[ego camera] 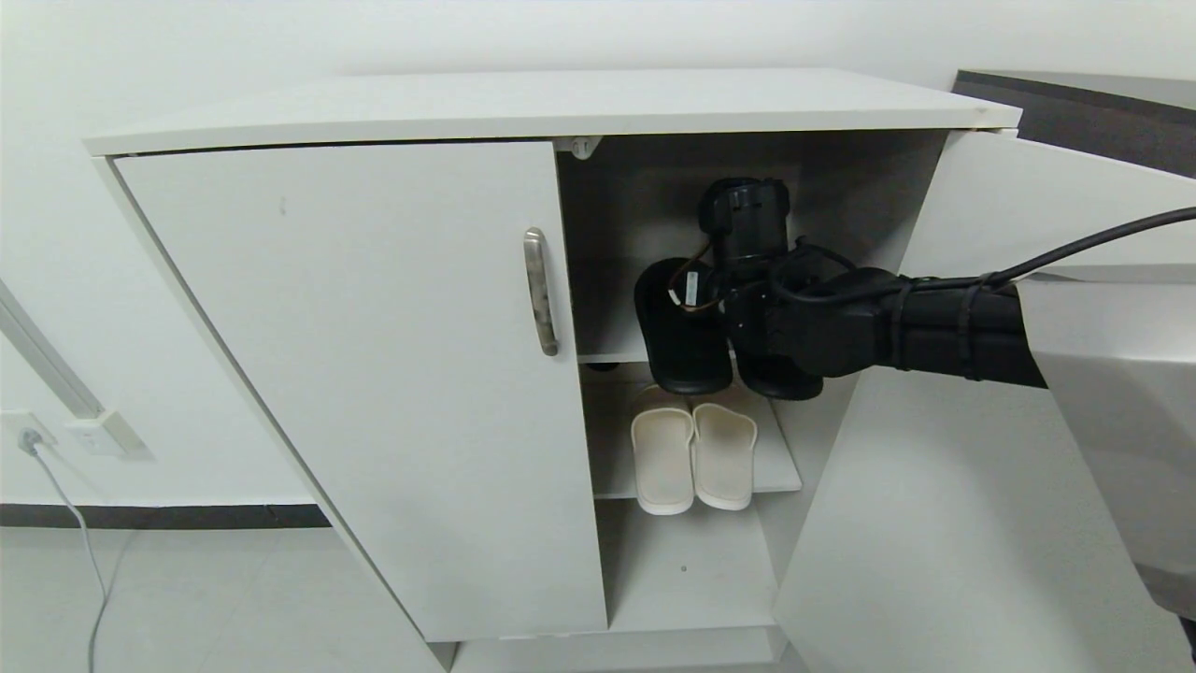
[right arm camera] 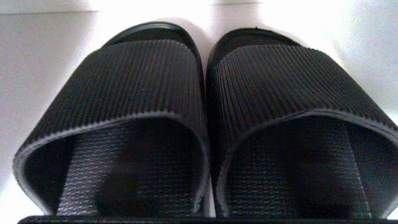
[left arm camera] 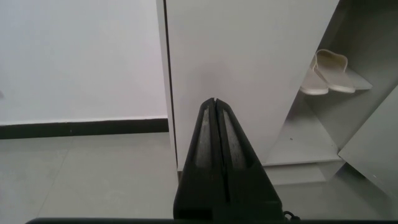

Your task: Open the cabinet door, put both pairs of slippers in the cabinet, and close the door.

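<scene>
The cabinet (ego camera: 523,103) stands against the wall with its left door (ego camera: 355,374) shut and its right door (ego camera: 934,523) swung fully open toward 4 o'clock in the head view. A metal handle (ego camera: 540,292) is mounted upright on the inner edge of the left door. The right arm (ego camera: 934,327) enters the open compartment from 3 o'clock, with the right gripper (ego camera: 733,308) at the level of the upper shelf (ego camera: 607,355). The black slippers (ego camera: 682,336) sit directly at the gripper, side by side, with their heels overhanging the front edge of the upper shelf. Whether the right gripper is open or clamped on the black slippers cannot be determined, as the wrist and the slippers cover it. The right wrist view shows both black slippers close up, with ribbed straps and textured footbeds, touching along their inner sides. The white slippers (ego camera: 693,456) lie at 6 o'clock from the black pair, side by side on the middle shelf (ego camera: 775,472), with their heels projecting slightly past its front edge. The bottom shelf (ego camera: 682,579) lies below them. The left gripper (left arm camera: 214,109) is outside the cabinet, low in front of the shut left door, with its jaws pressed fully together and nothing between them. A wall socket (ego camera: 28,435) with a cable (ego camera: 84,551) is at 8 o'clock from the cabinet.
</scene>
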Available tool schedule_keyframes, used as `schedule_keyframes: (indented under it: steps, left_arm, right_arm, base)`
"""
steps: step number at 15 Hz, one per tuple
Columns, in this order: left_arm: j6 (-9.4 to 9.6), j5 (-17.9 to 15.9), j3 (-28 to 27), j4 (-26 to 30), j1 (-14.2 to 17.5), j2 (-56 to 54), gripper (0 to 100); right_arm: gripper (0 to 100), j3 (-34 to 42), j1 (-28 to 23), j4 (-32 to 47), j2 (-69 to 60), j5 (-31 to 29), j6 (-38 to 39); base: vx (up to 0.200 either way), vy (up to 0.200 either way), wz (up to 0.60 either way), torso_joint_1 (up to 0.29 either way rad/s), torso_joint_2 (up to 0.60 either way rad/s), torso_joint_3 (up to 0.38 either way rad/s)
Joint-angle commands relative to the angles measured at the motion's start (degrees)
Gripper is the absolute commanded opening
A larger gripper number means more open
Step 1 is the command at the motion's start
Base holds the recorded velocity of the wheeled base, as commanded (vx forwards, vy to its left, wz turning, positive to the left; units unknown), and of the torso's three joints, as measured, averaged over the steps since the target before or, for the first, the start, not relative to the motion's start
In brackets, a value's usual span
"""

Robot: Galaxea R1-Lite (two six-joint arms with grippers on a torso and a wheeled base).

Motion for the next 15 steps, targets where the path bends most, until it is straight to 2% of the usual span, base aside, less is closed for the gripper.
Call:
schedule_keyframes:
  steps: [1, 5, 9, 15]
  left_arm:
    - [-0.03, 0.0, 0.0, 0.0, 0.0, 0.1, 0]
    - [-0.03, 0.0, 0.0, 0.0, 0.0, 0.1, 0]
    - [-0.12, 0.0, 0.0, 0.0, 0.0, 0.1, 0]
    - [-0.12, 0.0, 0.0, 0.0, 0.0, 0.1, 0]
  right_arm:
    - [100, 0.0, 0.3, 0.2, -0.5, -0.1, 0.0]
    - [100, 0.4, 1.6, 0.5, -2.3, -0.6, 0.1]
    - [100, 6.3, 2.8, 0.1, -5.8, -0.6, 0.2]
    - [100, 7.2, 3.2, 0.2, -5.5, -0.7, 0.3]
  base:
    - [0.0, 0.0, 0.0, 0.0, 0.0, 0.0]
    - [0.0, 0.0, 0.0, 0.0, 0.0, 0.0]
    - [0.0, 0.0, 0.0, 0.0, 0.0, 0.0]
    - [0.0, 0.0, 0.0, 0.0, 0.0, 0.0]
